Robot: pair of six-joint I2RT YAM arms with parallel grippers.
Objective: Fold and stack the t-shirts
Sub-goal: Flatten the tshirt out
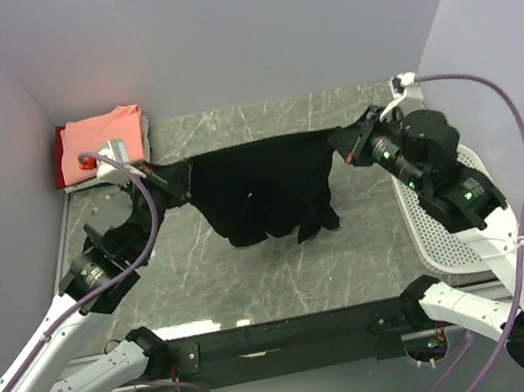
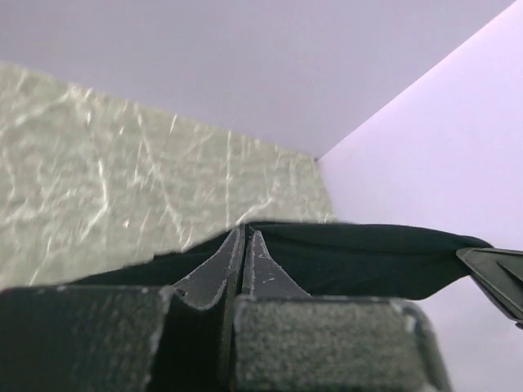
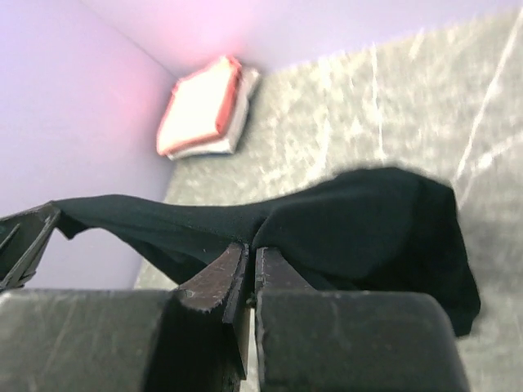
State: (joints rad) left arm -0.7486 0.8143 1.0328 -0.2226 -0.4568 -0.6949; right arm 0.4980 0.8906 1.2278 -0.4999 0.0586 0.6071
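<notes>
The large black t-shirt (image 1: 261,191) hangs stretched above the table between both grippers, its lower part drooping onto the marble. My left gripper (image 1: 159,174) is shut on its left edge; in the left wrist view the closed gripper (image 2: 243,233) pinches the black cloth (image 2: 368,257). My right gripper (image 1: 342,141) is shut on its right edge; in the right wrist view the closed gripper (image 3: 251,247) pinches the black shirt (image 3: 368,220). A stack of folded shirts, salmon-pink on top (image 1: 102,141), with red and white beneath, lies in the far left corner and shows in the right wrist view (image 3: 200,110).
A white mesh basket (image 1: 442,225) stands at the right edge under the right arm. The grey marble tabletop (image 1: 255,268) is bounded by lilac walls at the back and both sides.
</notes>
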